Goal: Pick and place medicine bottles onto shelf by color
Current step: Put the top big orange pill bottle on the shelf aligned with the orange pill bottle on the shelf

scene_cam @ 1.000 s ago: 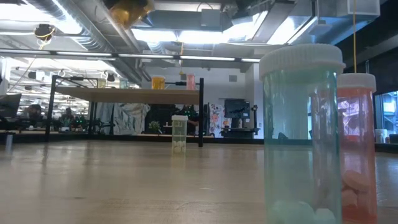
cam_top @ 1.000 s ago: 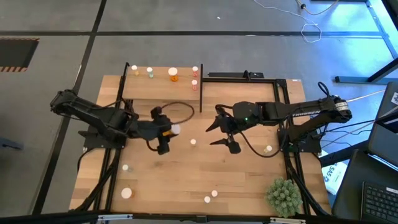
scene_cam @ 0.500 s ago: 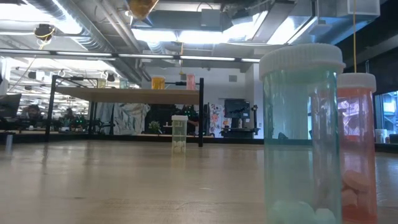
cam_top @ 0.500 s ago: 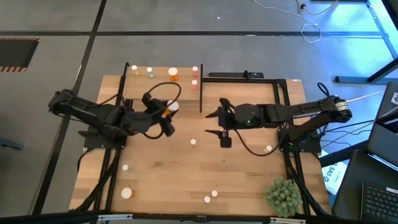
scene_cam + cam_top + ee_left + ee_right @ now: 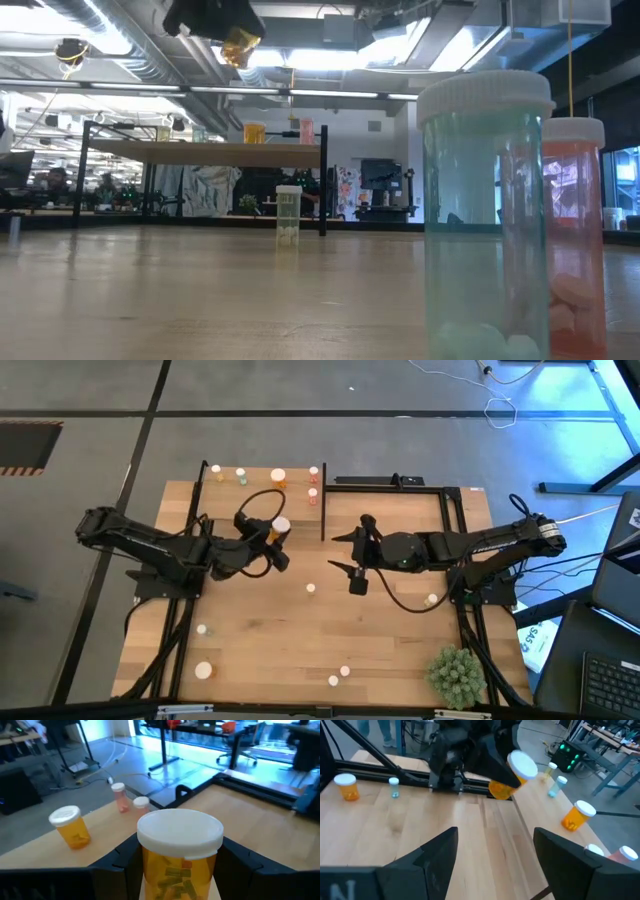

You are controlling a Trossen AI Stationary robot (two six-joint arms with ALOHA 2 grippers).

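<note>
My left gripper (image 5: 276, 540) is shut on an orange medicine bottle (image 5: 179, 855) with a white cap, in the air just in front of the shelf (image 5: 262, 503). The shelf, a light wooden platform with black posts, carries an orange bottle (image 5: 70, 826), two reddish ones (image 5: 119, 796) and pale ones (image 5: 241, 476) standing on their bases. My right gripper (image 5: 350, 561) hangs open above the table's middle, pointing at the left gripper, with nothing between its fingers (image 5: 436, 854). My left gripper pinches the orange bottle's body (image 5: 150, 870) between its two fingers, just below the white cap. The fingers come nearly level from the table's left side. The bottle is lifted clear, high above the table (image 5: 240, 46), and leans a little in the right wrist view (image 5: 512, 776).
Loose bottles stand about the table: one at the middle (image 5: 311, 588), two near the left edge (image 5: 203, 670), two at the front (image 5: 339, 676), one at the right (image 5: 431, 599). A spiky green plant ball (image 5: 455, 672) sits at the near right corner.
My left gripper has carried the orange bottle toward the table's far edge and the shelf, tipping up from pointing downward to nearly level, so the bottle now stands nearly upright. My right gripper has swung round toward the table's left while shifting a little toward the far edge and up, still open.
</note>
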